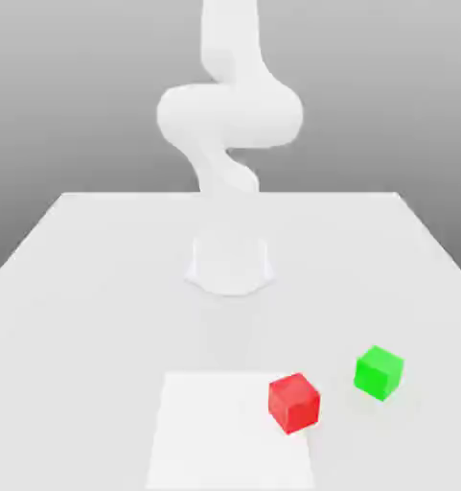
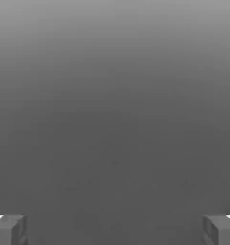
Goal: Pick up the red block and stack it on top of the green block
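The red block [image 1: 294, 403], 1 matte bright-red cube, is seen on the table [image 1: 100, 336] at the right edge of the pale square [image 1: 229, 432] in the exterior view. The green block [image 1: 379, 372], 1 bright-green cube, is set apart from it, farther to that view's right. The white arm [image 1: 231, 115] is held upright behind both, its upper part cut off by the frame. In the hand view, the gripper [image 2: 115, 230] is spread wide, its 2 fingers well apart, with nothing held.

The red block [image 1: 294, 403] is plain bright red, the green block [image 1: 379, 372] vivid green (both unpatterned), the arm [image 1: 231, 115] white.
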Robot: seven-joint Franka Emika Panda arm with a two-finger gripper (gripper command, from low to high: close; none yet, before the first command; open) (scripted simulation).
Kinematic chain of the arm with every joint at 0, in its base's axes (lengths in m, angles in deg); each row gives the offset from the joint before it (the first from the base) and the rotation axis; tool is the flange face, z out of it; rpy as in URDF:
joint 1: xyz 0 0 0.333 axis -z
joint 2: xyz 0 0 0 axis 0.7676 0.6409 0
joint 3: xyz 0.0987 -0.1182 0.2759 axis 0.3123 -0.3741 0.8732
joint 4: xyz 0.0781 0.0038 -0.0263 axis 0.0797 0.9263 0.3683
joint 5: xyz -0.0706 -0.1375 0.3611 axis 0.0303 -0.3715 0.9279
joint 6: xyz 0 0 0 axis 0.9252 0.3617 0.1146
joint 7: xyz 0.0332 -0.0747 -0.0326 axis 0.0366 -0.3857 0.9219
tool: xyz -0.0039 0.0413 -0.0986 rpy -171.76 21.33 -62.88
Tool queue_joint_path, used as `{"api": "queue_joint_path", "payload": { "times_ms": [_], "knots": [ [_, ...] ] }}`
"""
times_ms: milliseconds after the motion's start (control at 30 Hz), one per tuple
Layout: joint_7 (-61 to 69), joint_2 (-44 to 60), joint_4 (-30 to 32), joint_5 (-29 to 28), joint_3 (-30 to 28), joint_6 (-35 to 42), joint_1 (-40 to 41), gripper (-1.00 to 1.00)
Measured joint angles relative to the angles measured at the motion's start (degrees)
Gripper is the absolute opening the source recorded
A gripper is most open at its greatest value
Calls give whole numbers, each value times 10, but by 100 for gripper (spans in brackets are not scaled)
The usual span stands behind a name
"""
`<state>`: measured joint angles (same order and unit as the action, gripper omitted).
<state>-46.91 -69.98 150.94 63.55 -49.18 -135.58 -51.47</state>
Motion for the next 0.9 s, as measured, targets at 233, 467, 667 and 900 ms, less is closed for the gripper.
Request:
{"api": "queue_joint_path", "payload": {
  "times_ms": [233, 467, 667, 900],
  "knots": [
    [55, 151, 78, 9, 2, -85, -38, 0],
    [104, 297, 153, 12, 12, -167, -68, 0],
    [131, 421, 214, -4, 25, -239, -87, 0],
    [122, 558, 203, -22, 13, -352, -95, -100]
  ]
}}
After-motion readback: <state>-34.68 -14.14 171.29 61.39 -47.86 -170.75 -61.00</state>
